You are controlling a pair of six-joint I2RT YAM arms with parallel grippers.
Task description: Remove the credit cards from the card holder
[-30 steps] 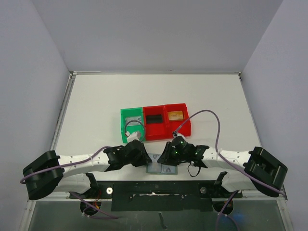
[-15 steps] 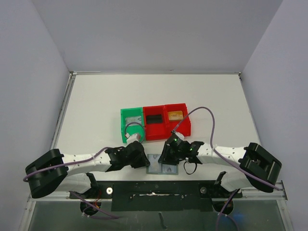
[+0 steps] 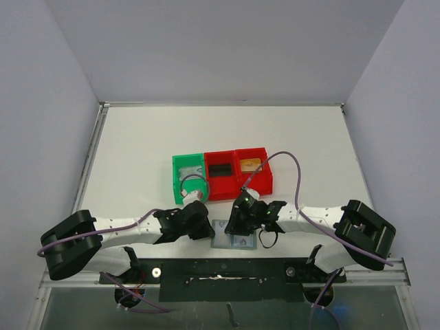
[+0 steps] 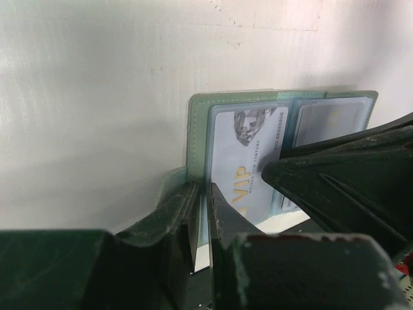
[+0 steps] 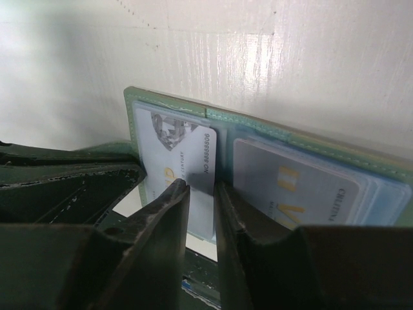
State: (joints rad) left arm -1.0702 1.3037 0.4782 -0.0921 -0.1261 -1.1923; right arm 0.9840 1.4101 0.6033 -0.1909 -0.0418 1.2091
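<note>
The card holder [image 3: 238,242] lies open and flat at the table's near edge, between both grippers. In the left wrist view its green rim [image 4: 199,110] frames a tilted pale credit card [image 4: 248,155] printed "VIP". My left gripper [image 4: 201,194] is closed narrowly on the holder's left edge; from above it [image 3: 206,230] sits at the holder's left end. My right gripper [image 5: 201,190] has its jaws nearly together astride a strip of that card [image 5: 174,148], whose near edge lies within the holder. A second card [image 5: 297,187] sits in the right pocket.
A green bin [image 3: 187,177] and two red bins [image 3: 221,175] [image 3: 253,168] stand in a row just behind the grippers. A grey cable loops over the green bin. A black mounting strip [image 3: 227,271] runs along the table's near edge.
The right arm's outer links have swung left, toward the middle. The left arm has shifted slightly right. Both grippers stay on the card holder.
</note>
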